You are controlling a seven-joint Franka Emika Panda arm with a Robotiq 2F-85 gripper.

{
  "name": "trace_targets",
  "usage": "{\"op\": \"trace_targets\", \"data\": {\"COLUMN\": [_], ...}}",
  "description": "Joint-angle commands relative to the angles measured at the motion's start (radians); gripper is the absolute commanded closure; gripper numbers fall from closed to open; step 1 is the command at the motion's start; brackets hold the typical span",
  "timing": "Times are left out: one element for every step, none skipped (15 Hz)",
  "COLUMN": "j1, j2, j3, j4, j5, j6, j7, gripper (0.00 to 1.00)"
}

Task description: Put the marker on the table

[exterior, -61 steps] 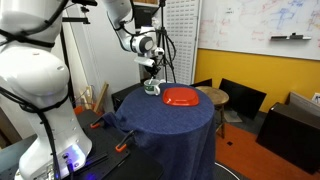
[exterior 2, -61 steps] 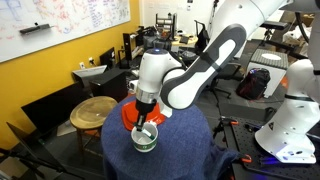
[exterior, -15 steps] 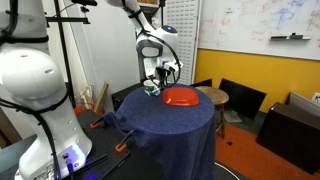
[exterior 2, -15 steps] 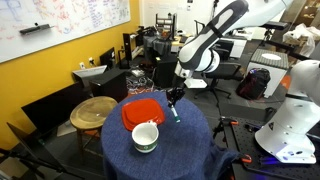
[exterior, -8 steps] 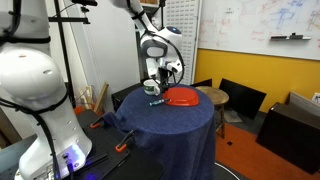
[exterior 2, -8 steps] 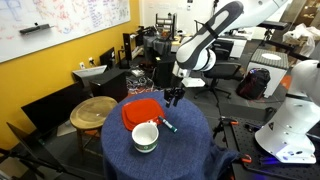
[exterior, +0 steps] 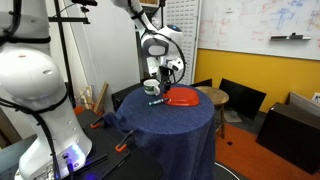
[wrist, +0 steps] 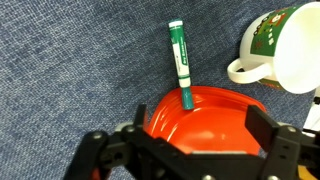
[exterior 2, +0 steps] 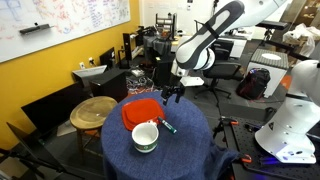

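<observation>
Green marker (wrist: pixel 180 62), its white label (wrist: pixel 183 73) illegible, lies on the navy table (wrist: pixel 70 60).

Overall light: bright, even indoor light in both exterior views, with no hard shadows.
Counter (exterior: pixel 170 125): the dark cloth swallows light, so its folds barely read.
Whiteboard (exterior: pixel 255 30): pale and washed out in the upper right of the frame.
Robot base (exterior: pixel 55 150): a small blue glow in the lower left.
Exterior sharpness: coarse, small details smeared.
Wrist view focus: cloth weave and marker (wrist: pixel 181 62) crisp; the hand (wrist: pixel 190 150) along the bottom edge is dark and blurred.
Glare: the mug (wrist: pixel 285 45) in the upper right is nearly blown out; the plate (wrist: pixel 210 125) has a soft sheen.
</observation>
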Motion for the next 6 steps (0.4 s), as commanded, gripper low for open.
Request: {"op": "trace_targets", "data": {"j1": [-0.007, -0.006, -0.005, -0.004, -0.004, -0.004], "j2": [-0.001, -0.001, -0.001, -0.001, -0.001, -0.001], "j3": [0.009, 0.010, 0.011, 0.012, 0.012, 0.012], "j4": [0.002, 0.004, 0.004, 0.005, 0.006, 0.006], "j5": [-0.013, -0.016, -0.016, -0.016, -0.016, -0.016], "j6": [-0.001, -0.001, -0.001, -0.001, -0.001, -0.001], "j7": [0.012, 0.014, 0.014, 0.014, 0.014, 0.014], "gripper": [0.00, 0.00, 0.00, 0.00, 0.00, 0.00]}}
